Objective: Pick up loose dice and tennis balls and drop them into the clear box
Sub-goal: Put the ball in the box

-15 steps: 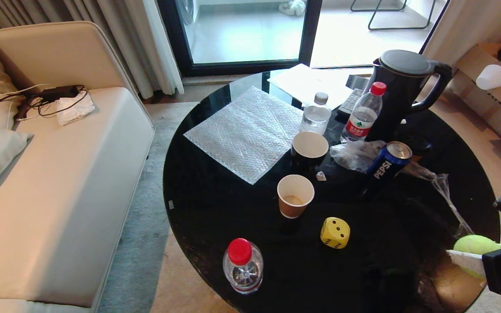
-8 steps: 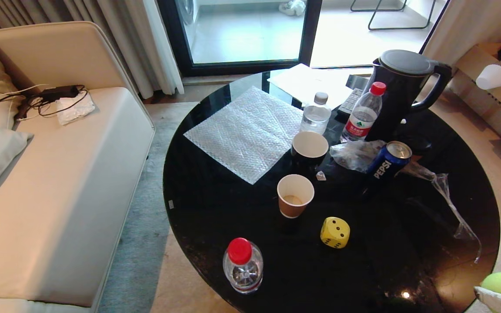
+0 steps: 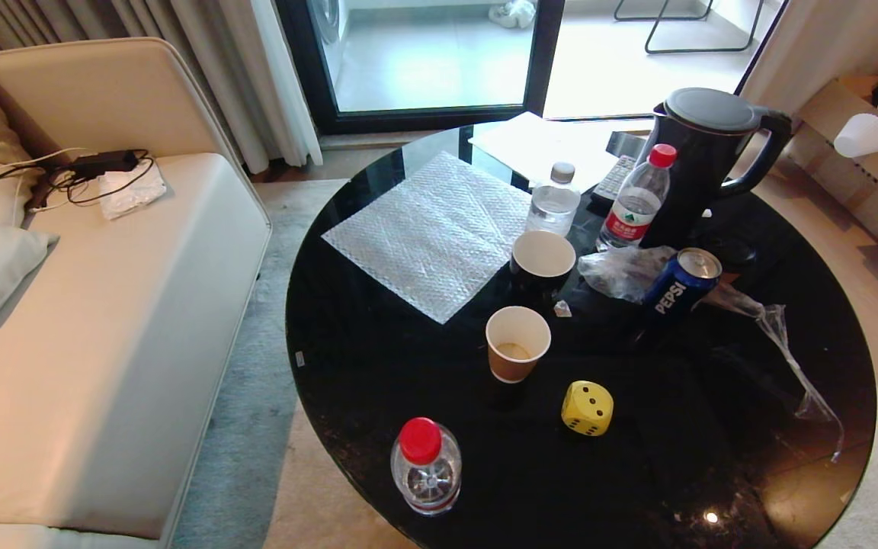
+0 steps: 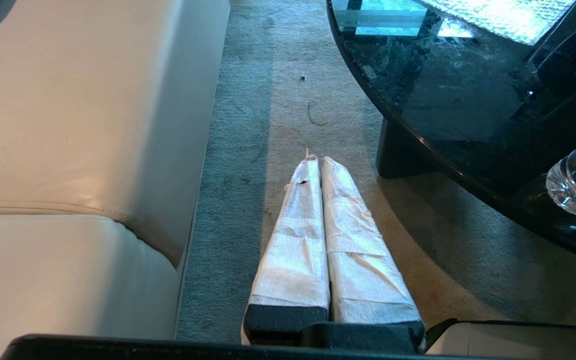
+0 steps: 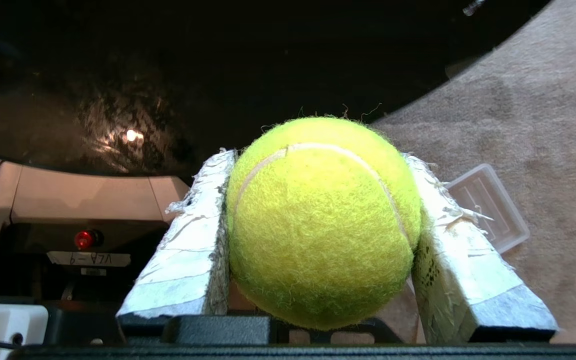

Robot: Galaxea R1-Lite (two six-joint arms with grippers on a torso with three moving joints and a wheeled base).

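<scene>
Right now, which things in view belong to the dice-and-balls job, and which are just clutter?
Job:
- tennis ball, held in the right gripper
- yellow die on the table
- clear box on the carpet

Clutter:
- paper cups
- water bottles
- Pepsi can
- kettle
- bubble wrap

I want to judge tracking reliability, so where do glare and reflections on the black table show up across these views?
Head view: the black table mirrors the bright doorway along its far edge, plus a small highlight near its front edge. Left wrist view: bright window reflection at its far part. Right wrist view: a lamp glint on the dark top beyond the tennis ball, which is evenly lit.
</scene>
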